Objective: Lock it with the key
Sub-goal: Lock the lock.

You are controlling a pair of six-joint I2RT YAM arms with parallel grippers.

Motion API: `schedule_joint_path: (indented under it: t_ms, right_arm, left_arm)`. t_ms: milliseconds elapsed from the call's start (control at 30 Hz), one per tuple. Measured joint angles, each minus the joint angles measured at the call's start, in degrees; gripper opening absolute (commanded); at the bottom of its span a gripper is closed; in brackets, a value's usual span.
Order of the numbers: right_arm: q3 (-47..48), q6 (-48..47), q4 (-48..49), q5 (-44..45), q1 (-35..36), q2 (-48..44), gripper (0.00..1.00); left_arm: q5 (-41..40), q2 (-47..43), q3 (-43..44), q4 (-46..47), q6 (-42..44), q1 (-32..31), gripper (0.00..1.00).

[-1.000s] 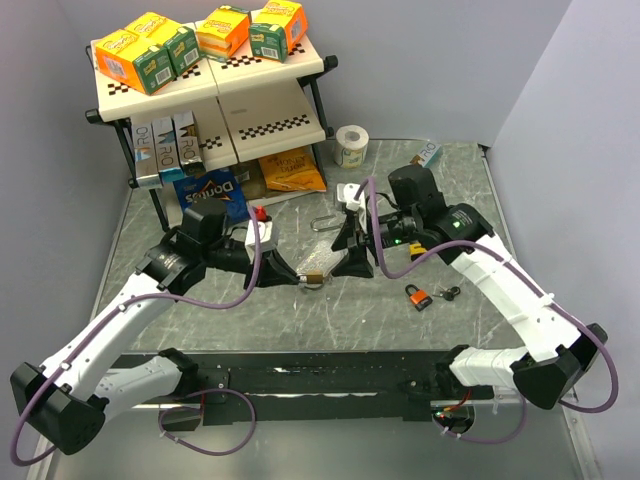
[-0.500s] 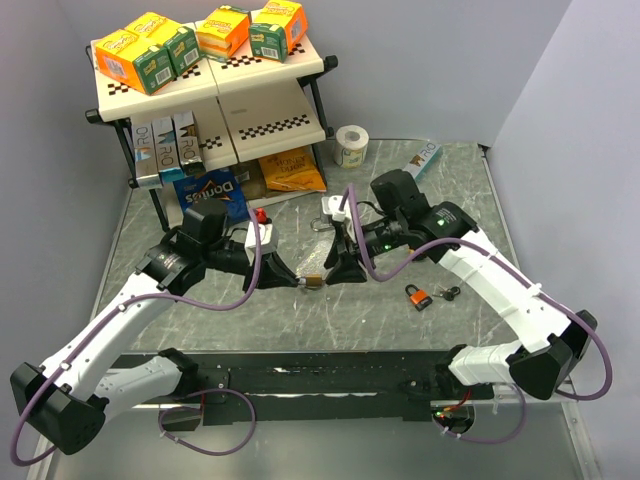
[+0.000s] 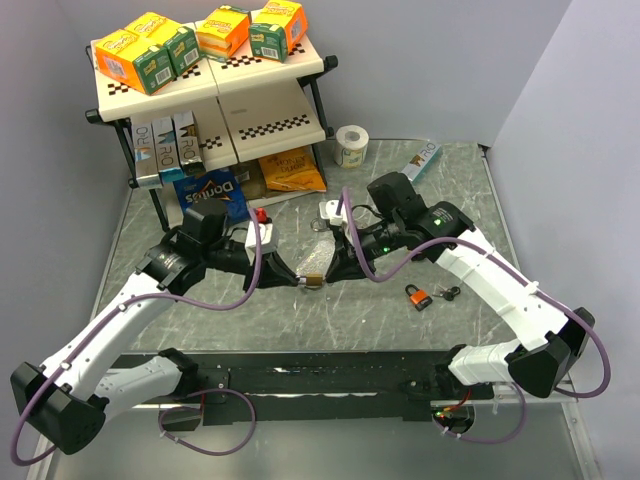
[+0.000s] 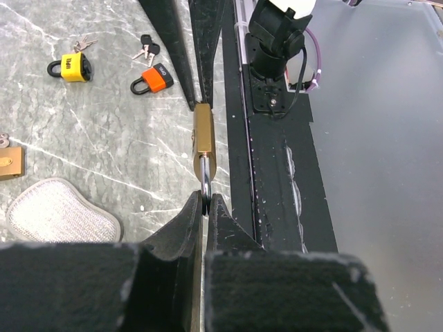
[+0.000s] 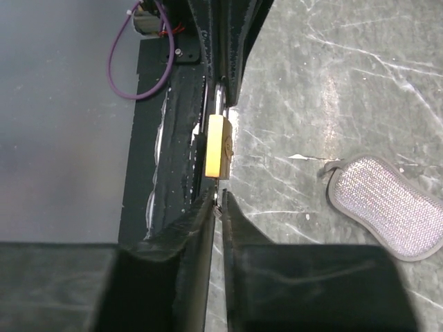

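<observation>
A brass padlock (image 3: 314, 281) hangs well above the table between my two arms. My left gripper (image 3: 301, 281) is shut on its steel shackle; the left wrist view has the padlock (image 4: 203, 138) reaching out from my left gripper (image 4: 205, 200). From the other side my right gripper (image 3: 326, 276) meets the lock's bottom end. In the right wrist view the padlock (image 5: 219, 145) sits right ahead of my right gripper (image 5: 219, 196), whose jaws are drawn close together on a small metal key (image 5: 219, 200) at the keyhole end.
An orange padlock (image 3: 418, 296) with its keys (image 3: 452, 293) lies right of centre. A yellow padlock (image 4: 72, 67) and a silver mesh pad (image 4: 59, 214) lie on the marble top. At the back left, a shelf rack (image 3: 210, 90) holds boxes, with a chip bag (image 3: 210, 190) below.
My right arm has moved left up to the padlock's bottom end and its jaws have closed from wide open to nearly together. The left arm and padlock have stayed still.
</observation>
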Motion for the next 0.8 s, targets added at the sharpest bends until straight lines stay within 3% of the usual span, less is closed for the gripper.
schedule_joint_path:
  t_ms: [67, 800]
  right_arm:
    - [0.00, -0.11, -0.07, -0.17, 0.00, 0.00, 0.00]
    - [-4.07, -1.53, -2.71, 1.11, -7.91, -0.37, 0.00]
  left_arm:
    - [-0.24, 0.09, 0.00, 0.15, 0.00, 0.02, 0.01]
    - [-1.01, 0.17, 0.00, -0.92, 2.56, 3.17, 0.01]
